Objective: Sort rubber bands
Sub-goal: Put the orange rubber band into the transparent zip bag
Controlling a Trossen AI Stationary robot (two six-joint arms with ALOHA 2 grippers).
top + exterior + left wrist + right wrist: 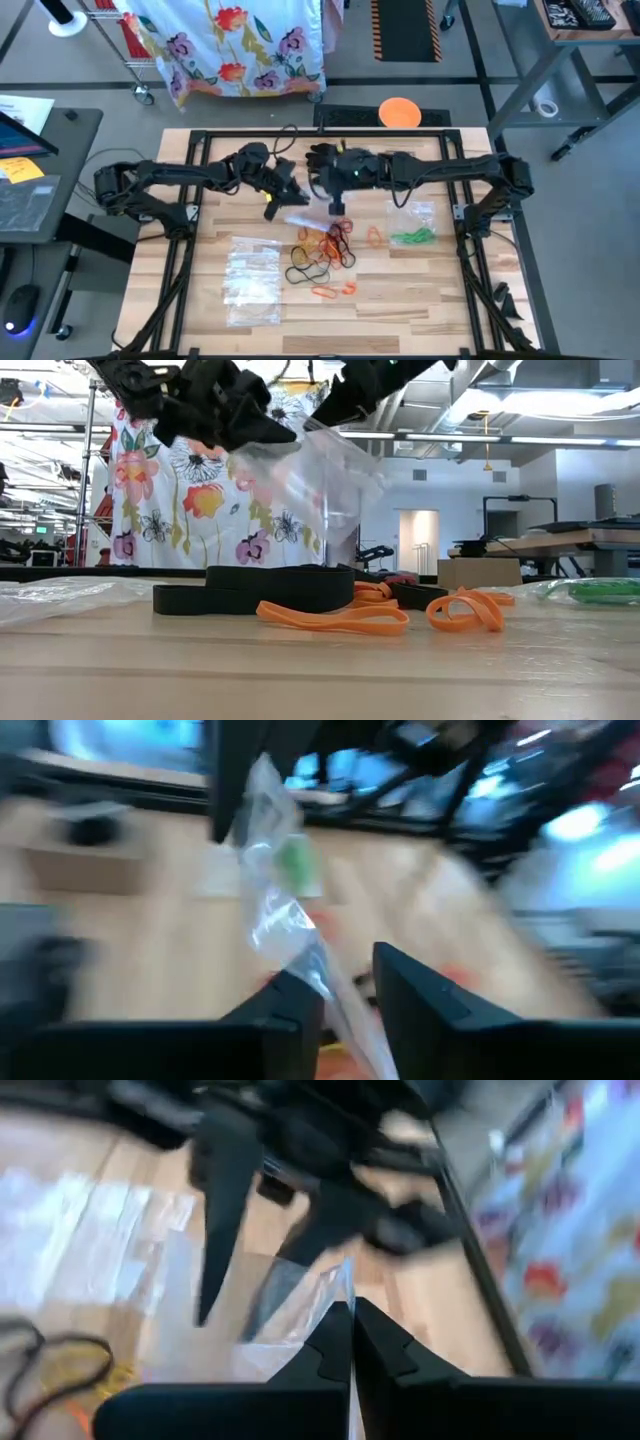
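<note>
A clear plastic bag (300, 222) hangs in the air between my two grippers, above the table's middle; in the low view the bag (320, 480) hangs well clear of the wood. My right gripper (350, 1330) is shut on it. My left gripper (345, 990) stands open, with a strip of the bag running through the gap. Loose rubber bands (325, 250) in orange, black and red lie in a heap on the table just nearer than the bag; orange ones (335, 618) and black ones (260, 590) lie flat in front. My right gripper pinches the bag's upper edge (345, 1285) between its two shut fingers, coming slanting down from the table's right. The bag hangs below the fingers, slack and lifted clear of the table. My left gripper: the bag's strip (320, 970) runs beside one finger; whether they touch, I cannot tell.
A bag with green bands (412, 237) lies on the table's right part, with a few orange bands (375, 237) beside it. Several flat clear bags (250, 280) lie at the near left. An orange disc (400, 112) sits past the far edge.
</note>
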